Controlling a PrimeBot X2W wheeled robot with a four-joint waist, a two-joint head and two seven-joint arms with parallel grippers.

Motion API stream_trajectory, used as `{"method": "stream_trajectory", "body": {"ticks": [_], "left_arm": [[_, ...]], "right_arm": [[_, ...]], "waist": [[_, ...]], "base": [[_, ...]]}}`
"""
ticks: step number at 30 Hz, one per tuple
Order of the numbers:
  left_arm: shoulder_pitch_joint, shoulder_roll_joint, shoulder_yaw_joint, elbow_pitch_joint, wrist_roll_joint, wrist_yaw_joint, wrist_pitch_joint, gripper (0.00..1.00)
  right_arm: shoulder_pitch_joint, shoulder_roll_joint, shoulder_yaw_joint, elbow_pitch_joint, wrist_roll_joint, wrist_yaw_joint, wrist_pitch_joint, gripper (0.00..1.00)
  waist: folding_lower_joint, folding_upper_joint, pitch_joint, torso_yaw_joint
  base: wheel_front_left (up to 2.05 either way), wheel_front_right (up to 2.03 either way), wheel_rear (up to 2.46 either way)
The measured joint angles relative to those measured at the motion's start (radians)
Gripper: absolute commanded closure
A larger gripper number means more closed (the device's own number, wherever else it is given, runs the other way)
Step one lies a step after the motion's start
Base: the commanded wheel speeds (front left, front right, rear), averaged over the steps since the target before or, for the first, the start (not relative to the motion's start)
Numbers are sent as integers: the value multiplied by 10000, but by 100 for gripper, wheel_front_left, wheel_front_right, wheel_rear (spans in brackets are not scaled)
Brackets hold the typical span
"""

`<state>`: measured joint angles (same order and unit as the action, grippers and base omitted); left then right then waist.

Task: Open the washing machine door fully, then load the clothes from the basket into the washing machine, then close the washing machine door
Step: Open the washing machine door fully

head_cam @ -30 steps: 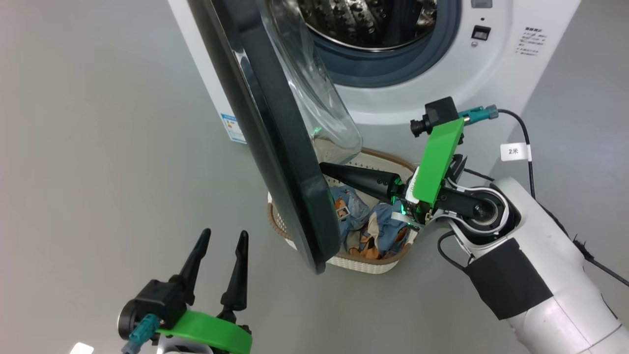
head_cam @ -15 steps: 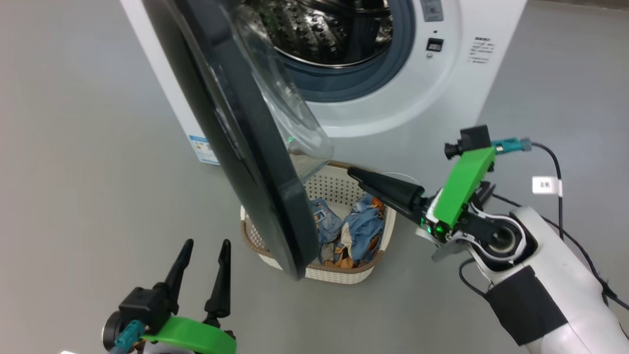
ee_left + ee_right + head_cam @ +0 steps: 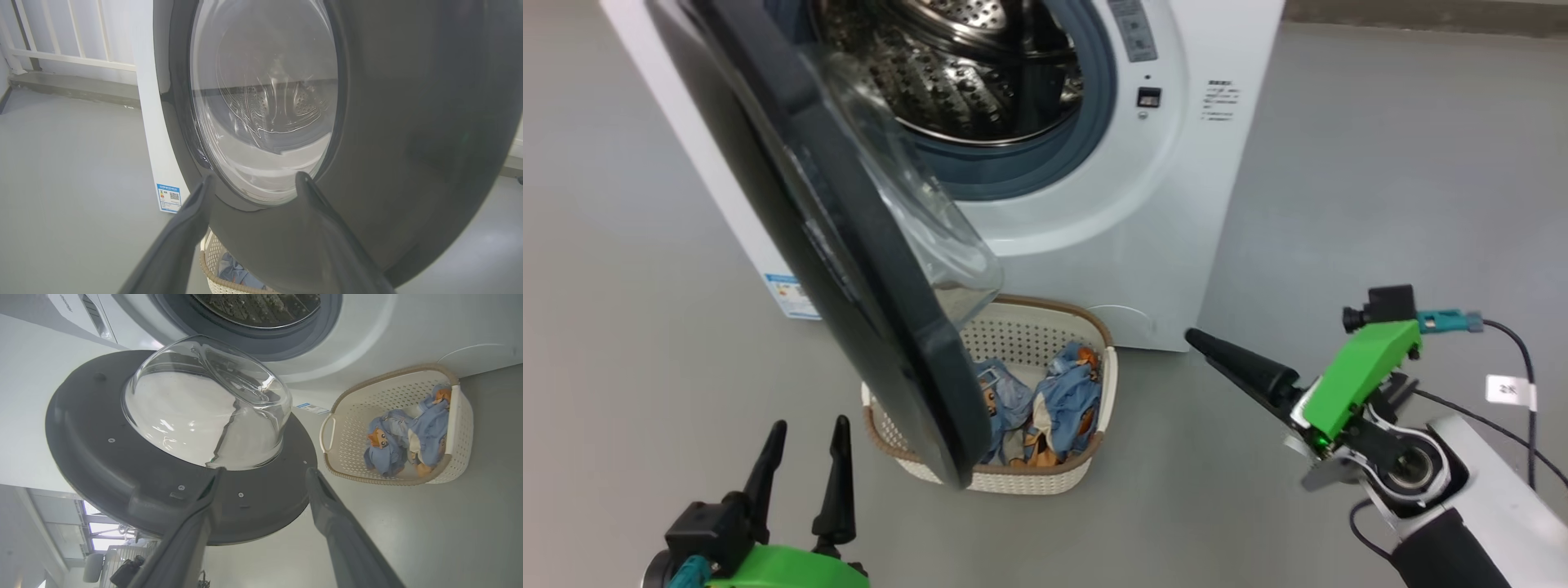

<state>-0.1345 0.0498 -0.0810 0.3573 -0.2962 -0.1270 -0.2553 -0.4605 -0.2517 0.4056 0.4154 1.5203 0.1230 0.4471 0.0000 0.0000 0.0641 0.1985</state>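
The washing machine door stands partly open. In the head view its black edge hides the left side of the basket and part of the clothes. The top of the washing machine is cut off by the frame. In the left wrist view only a corner of the basket peeks out under the door.

In the head view one finger of the right gripper covers the other. Its own wrist view shows the jaws spread wide and empty, pointing at the door's inner face. The left gripper sits low at the left, its base cut off, jaws wide and empty, apart from the door.

The door is round and glossy black, with a clear glass bowl bulging from its inner side. The clothes are two light blue bundles with orange-brown print. They lie in the cream perforated basket, which stands on the floor at the machine's foot.
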Motion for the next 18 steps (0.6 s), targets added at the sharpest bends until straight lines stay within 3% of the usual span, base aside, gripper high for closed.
{"method": "stream_trajectory", "body": {"ticks": [10, 18], "left_arm": [[386, -2, 366, -48, 196, -2, 0, 0], [624, -4, 606, -77, 265, -15, 0, 0]], "right_arm": [[932, -813, 410, 73, -821, 0, -1839, 0], [1676, -1407, 1258, 667, -1513, 0, -4142, 0]], "waist": [[0, 0, -256, -558], [0, 0, -507, -832]], "base": [[0, 0, 0], [0, 0, 0]]}}
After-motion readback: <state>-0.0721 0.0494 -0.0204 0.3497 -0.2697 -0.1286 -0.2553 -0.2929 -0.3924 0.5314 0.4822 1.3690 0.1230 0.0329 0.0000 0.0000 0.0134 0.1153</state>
